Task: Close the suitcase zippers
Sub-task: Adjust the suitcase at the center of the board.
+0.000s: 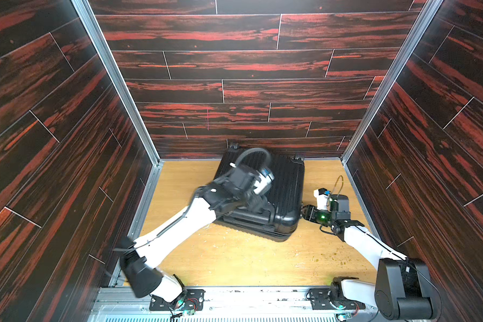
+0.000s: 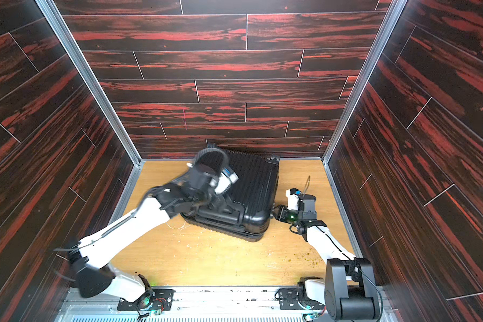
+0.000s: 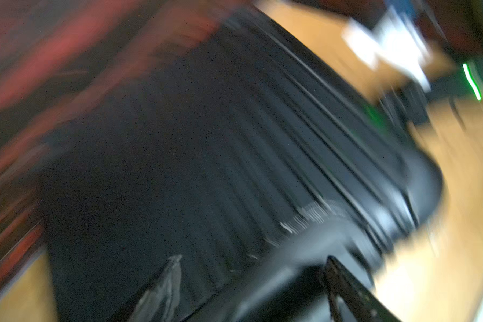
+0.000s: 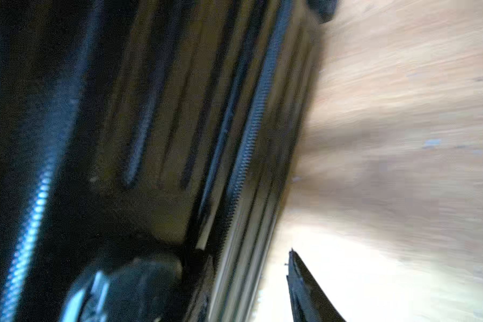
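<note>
Suitcase [image 1: 286, 186] near back wall [image 1: 262, 92]; left end effector [image 3: 253, 288] spread, right end effector [image 1: 304, 212] unclear.

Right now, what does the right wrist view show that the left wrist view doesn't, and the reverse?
Only right wrist: the zipper teeth along the suitcase's side seam, close up, and one finger of the right hand against the table. Only left wrist: the suitcase's ribbed top, the red-black wall, the right arm as a blur, and the open left hand. Both: the black suitcase on the wooden table, blurred.
</note>
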`<act>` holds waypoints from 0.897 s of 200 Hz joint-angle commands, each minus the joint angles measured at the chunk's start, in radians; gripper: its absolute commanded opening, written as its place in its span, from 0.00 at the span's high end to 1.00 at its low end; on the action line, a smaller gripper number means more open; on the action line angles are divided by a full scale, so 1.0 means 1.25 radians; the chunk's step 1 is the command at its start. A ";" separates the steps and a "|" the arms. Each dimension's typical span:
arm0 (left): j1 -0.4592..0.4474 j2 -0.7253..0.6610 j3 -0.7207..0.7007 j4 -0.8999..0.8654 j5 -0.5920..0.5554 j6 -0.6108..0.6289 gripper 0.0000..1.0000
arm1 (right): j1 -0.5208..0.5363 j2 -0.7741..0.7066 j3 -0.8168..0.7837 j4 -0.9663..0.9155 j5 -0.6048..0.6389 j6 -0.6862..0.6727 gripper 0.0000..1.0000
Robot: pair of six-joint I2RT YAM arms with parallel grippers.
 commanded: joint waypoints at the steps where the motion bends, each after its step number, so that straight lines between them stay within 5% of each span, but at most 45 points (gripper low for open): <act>1: 0.020 -0.057 -0.034 0.018 -0.291 -0.426 0.17 | 0.061 0.011 -0.006 0.031 -0.034 0.006 0.54; 14: 0.020 -0.077 -0.056 -0.058 -0.416 -0.615 0.15 | 0.091 0.023 0.001 0.039 -0.018 0.011 0.54; 31: 0.021 -0.092 -0.065 -0.181 -0.466 -0.823 0.13 | 0.133 0.039 0.015 0.044 0.012 0.017 0.54; 77: 0.044 -0.112 -0.138 -0.261 -0.323 -1.101 0.12 | 0.216 0.065 0.049 0.077 0.072 0.045 0.54; 113: 0.120 -0.091 -0.198 -0.183 -0.104 -1.119 0.16 | 0.237 0.057 0.064 0.066 0.106 0.043 0.54; 167: 0.160 -0.027 -0.191 -0.148 0.002 -1.101 0.18 | 0.237 0.004 0.073 0.018 0.142 0.027 0.53; 179: 0.171 -0.013 -0.190 -0.135 0.025 -1.096 0.25 | 0.237 -0.007 0.076 0.007 0.151 0.025 0.53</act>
